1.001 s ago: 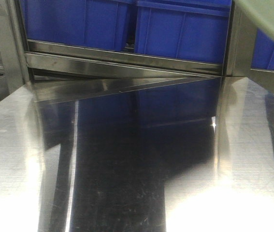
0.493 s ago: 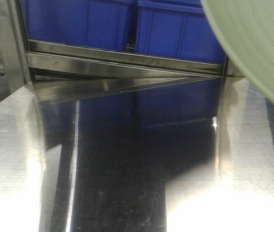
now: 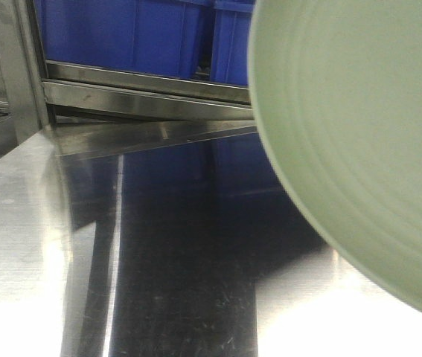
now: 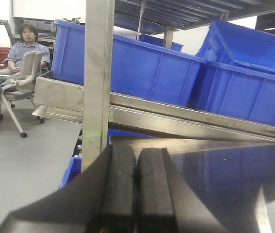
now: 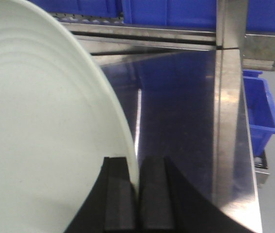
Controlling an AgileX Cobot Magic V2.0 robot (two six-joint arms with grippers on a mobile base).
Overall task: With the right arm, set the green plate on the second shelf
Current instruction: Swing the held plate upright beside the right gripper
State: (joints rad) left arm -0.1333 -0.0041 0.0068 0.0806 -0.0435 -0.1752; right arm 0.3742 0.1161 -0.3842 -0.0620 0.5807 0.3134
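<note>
The front view sits low over the table (image 3: 32, 245), facing the blue bins (image 3: 121, 30) across the top of the frame. The green plate (image 3: 359, 134) looms close at right. Each wrist view looks forward along its own pincer at bottom centre, the left pincer (image 4: 136, 155) and the right pincer (image 5: 137, 165), toward the same table and bins.

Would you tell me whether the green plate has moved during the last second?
Yes. The green plate has swung leftward and downward, now hiding most of the right blue bin.

Tilted green plate (image 3: 359, 134) over steel surface (image 3: 24, 238), blue bins (image 3: 121, 33) behind.
</note>
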